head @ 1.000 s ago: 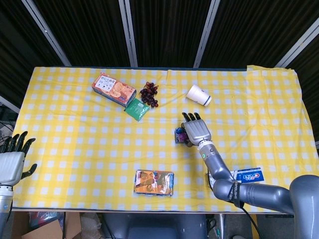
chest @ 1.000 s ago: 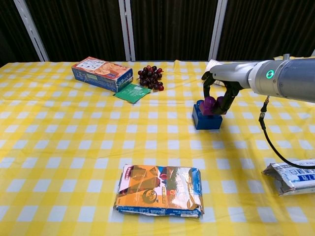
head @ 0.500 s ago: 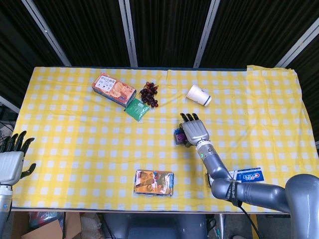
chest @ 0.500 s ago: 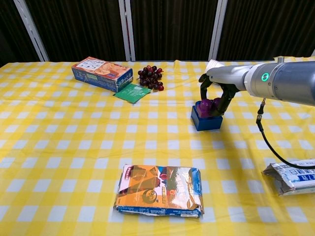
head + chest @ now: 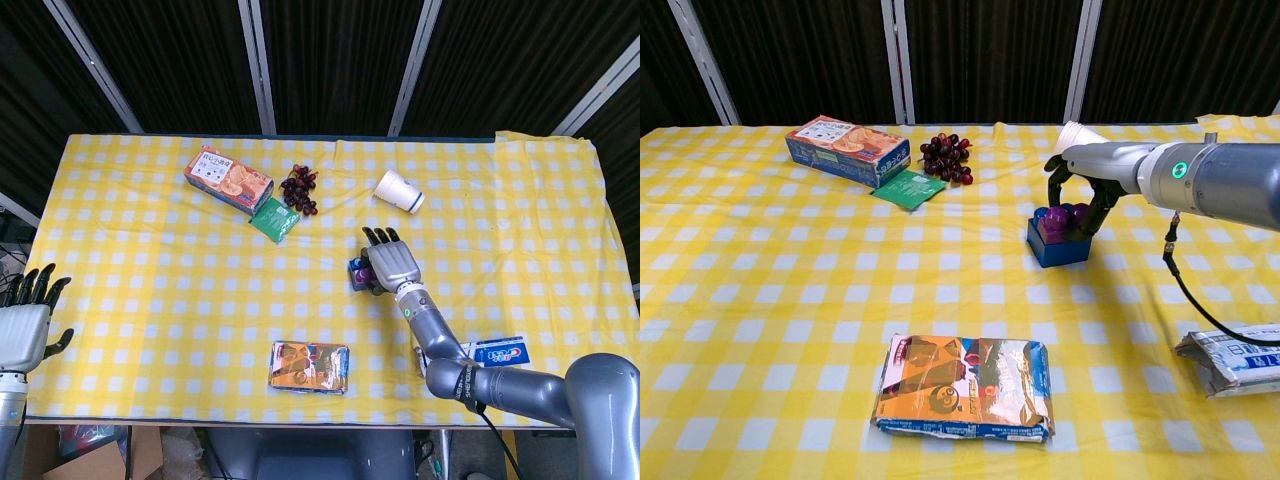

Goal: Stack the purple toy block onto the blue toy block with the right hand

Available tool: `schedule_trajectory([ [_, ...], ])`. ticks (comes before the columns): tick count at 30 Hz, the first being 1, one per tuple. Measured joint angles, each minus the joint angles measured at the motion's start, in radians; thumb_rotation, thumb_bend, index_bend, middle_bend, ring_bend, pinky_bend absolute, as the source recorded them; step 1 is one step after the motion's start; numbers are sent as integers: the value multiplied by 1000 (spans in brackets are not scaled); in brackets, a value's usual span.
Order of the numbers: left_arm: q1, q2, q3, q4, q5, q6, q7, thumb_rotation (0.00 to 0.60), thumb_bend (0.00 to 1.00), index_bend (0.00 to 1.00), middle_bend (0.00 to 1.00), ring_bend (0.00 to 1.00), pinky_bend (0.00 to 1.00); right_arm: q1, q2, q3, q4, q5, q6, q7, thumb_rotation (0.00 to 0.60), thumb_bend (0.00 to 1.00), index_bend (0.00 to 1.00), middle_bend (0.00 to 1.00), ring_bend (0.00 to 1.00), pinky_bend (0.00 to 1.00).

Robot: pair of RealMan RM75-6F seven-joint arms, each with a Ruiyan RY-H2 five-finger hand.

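Chest view shows my right hand (image 5: 1080,195) gripping the purple block (image 5: 1062,222) atop the blue block (image 5: 1057,245); releasing crookedly could topple it.

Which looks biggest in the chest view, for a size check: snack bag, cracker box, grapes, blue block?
1. Snack bag, though nearest the camera.
2. Cracker box.
3. Blue block and grapes look alike; unranked.
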Motion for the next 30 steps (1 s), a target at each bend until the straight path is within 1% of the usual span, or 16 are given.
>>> schedule_trajectory([
  [10,0,0,1,-4,4,3,4,600,305,157,0,0,57,-17,-15,-14,27,-33,-14,26,600,502,544,0,0,0],
  [17,1,0,1,-5,5,5,5,600,305,157,0,0,57,-23,-6,-14,16,-42,-9,30,600,502,544,0,0,0],
  [19,1,0,1,-5,4,5,6,600,305,157,0,0,57,-25,1,-11,6,-49,-8,36,600,507,529,0,0,0],
  [22,0,0,2,-6,5,4,7,600,305,157,0,0,57,-27,11,-10,-10,-63,-8,40,600,525,428,0,0,0],
  [25,0,-1,2,-7,6,4,9,600,305,157,0,0,57,-28,23,-9,-24,-72,-18,49,600,545,267,0,0,0],
  [30,1,0,1,-8,5,7,9,600,305,157,0,0,57,-27,32,-11,-35,-77,-33,56,600,550,50,0,0,0],
])
